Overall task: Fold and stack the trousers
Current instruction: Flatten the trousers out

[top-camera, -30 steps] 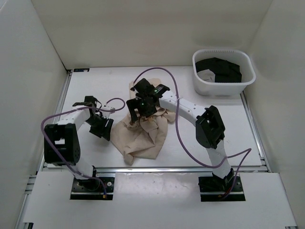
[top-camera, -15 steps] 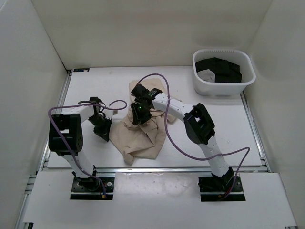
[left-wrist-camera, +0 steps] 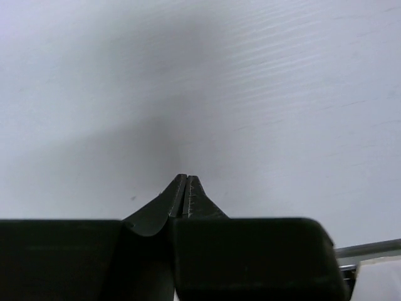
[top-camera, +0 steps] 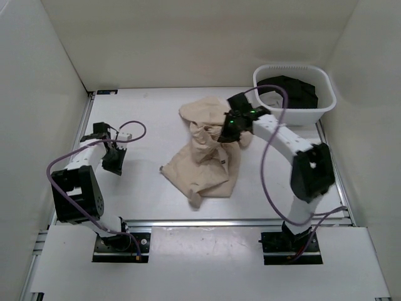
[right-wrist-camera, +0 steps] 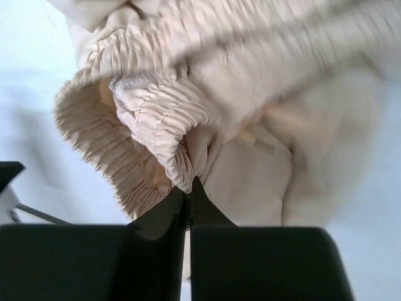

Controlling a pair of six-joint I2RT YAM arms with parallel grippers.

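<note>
The beige trousers (top-camera: 207,157) lie crumpled at mid-table, their upper part lifted toward the right. My right gripper (top-camera: 222,133) is shut on their gathered elastic waistband (right-wrist-camera: 156,125); the wrist view shows the fingertips (right-wrist-camera: 188,191) pinching a fold of it, with the cloth hanging beyond. My left gripper (top-camera: 113,166) is off to the left, apart from the cloth. In the left wrist view this left gripper (left-wrist-camera: 183,180) is shut on nothing, over bare white table.
A white basket (top-camera: 291,116) with dark clothes (top-camera: 291,91) in it stands at the back right, just beyond my right arm. White walls enclose the table on three sides. A purple cable loops over each arm.
My right gripper shut on the waistband and carried it right and toward the back, dragging the trousers along. My left gripper shut empty and drew away to the left.
</note>
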